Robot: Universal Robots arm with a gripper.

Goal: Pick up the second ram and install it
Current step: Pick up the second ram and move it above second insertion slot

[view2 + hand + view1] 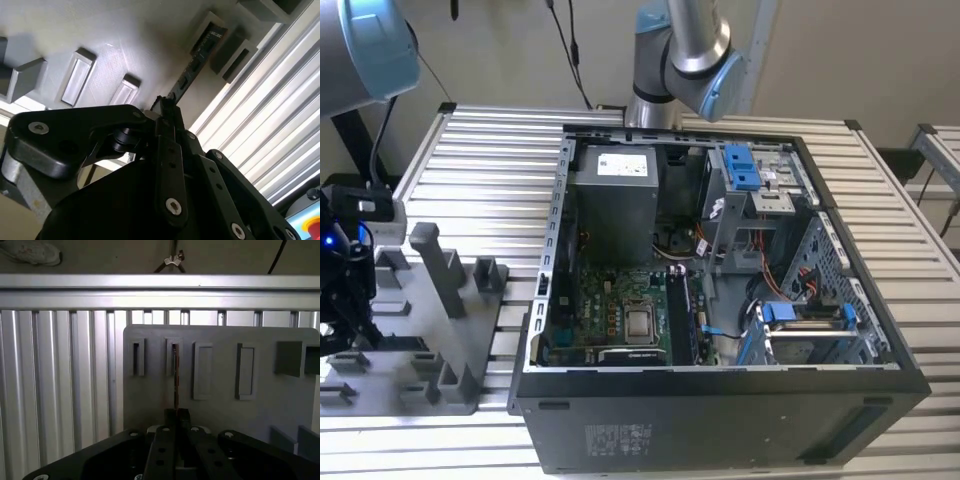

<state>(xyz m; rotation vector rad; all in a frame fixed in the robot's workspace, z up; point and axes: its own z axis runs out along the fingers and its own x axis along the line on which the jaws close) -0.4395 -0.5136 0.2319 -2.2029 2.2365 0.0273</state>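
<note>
The second ram (176, 377) stands on edge in a slot of the grey plastic tray (220, 410), seen as a thin dark strip. In the second wrist view, the ram (200, 50) runs away from the fingertips as a dark board with black chips. My gripper (176, 415) is down over the near end of the strip, its black fingers (167, 112) pressed together on it. The exterior view has the gripper (342, 330) low over the tray (440, 345) at that view's left.
An open computer case (720, 290) lies at the exterior view's middle, showing the motherboard (620, 310), a grey power supply (615, 195) and blue drive brackets (740, 165). Upright grey posts (440, 265) rise from the tray. The ribbed metal table (480, 170) carries everything.
</note>
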